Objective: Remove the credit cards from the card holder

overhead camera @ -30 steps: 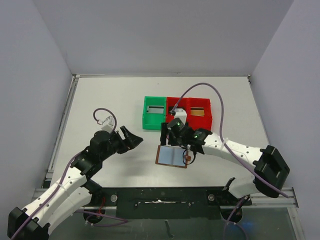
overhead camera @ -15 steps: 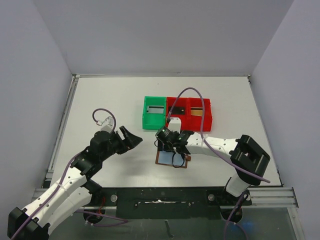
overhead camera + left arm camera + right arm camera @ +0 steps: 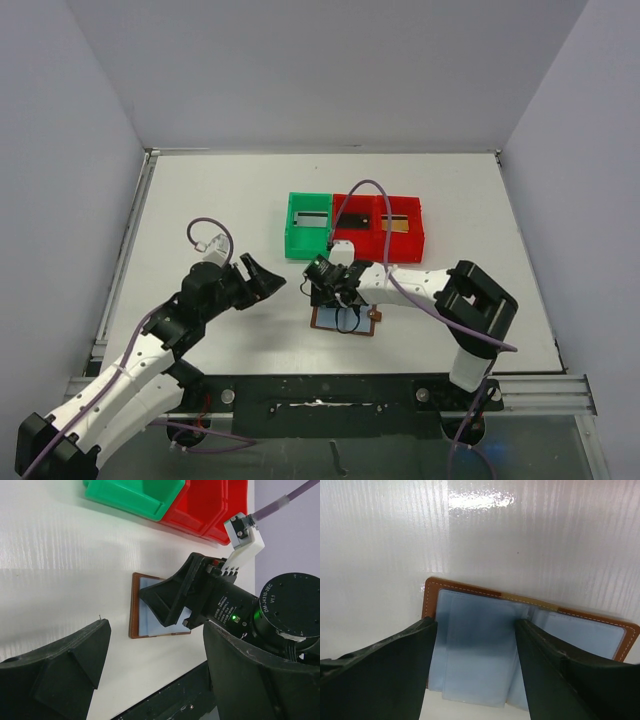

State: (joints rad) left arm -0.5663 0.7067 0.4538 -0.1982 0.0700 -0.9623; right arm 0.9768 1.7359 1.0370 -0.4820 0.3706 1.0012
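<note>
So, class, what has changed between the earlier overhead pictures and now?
The right gripper moved from beside the red bins, nearer and leftward, down over the open card holder, jaws open; nothing is grasped. The left gripper, card holder and red bins stayed put.

Card holder (image 3: 475,645): brown leather, pale stitched edge, pale blue-grey inner pockets. Green bin (image 3: 292,226) at its 11 o'clock, red bins (image 3: 396,250) at 1 o'clock. Table (image 3: 220,200): white, finely ribbed. Cable (image 3: 292,496): purple
</note>
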